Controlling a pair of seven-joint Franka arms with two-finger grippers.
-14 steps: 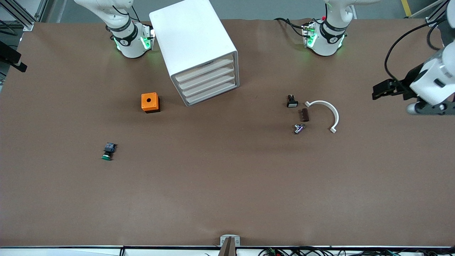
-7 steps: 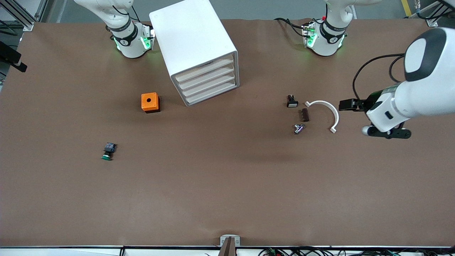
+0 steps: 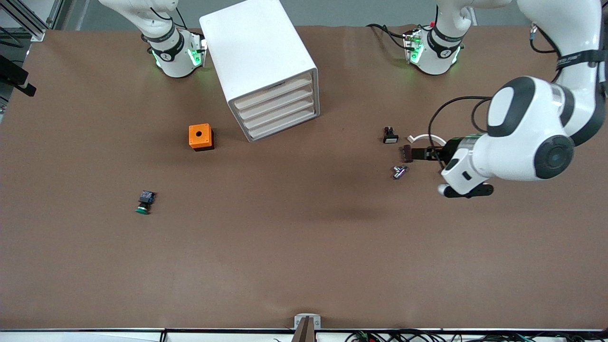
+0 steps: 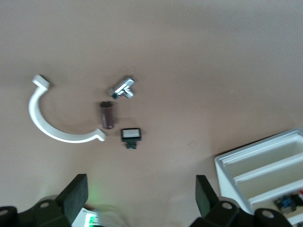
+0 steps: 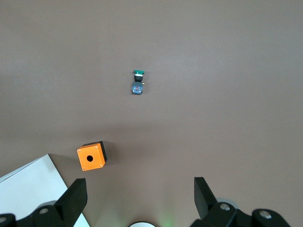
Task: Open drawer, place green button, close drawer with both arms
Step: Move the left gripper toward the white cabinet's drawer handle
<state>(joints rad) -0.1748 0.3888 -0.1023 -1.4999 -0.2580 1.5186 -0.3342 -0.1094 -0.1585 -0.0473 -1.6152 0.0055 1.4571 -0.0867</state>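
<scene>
The white cabinet [image 3: 263,66] stands near the arms' bases with all four drawers shut; the drawer [image 3: 284,125] is the lowest. The button [image 3: 144,202], with a green cap and a dark body, lies on the table toward the right arm's end, nearer to the front camera than the orange box [image 3: 200,136]. It also shows in the right wrist view [image 5: 138,81]. My left gripper [image 3: 415,154] is open and empty over the small parts; in its wrist view [image 4: 140,198] the jaws stand wide apart. My right gripper [image 5: 139,198] is open and empty, high over the table, and just in sight at the left edge of the front view.
Toward the left arm's end lie a black switch with a white face [image 3: 390,137], a brown piece [image 3: 407,153], a silver fitting [image 3: 399,171] and a white curved piece [image 3: 425,138]. The cabinet's front [image 4: 265,175] shows in the left wrist view, the orange box [image 5: 92,156] in the right wrist view.
My left arm has swung in from the table's end, and its gripper has come over the small parts. The right arm, cabinet and button have not moved.
</scene>
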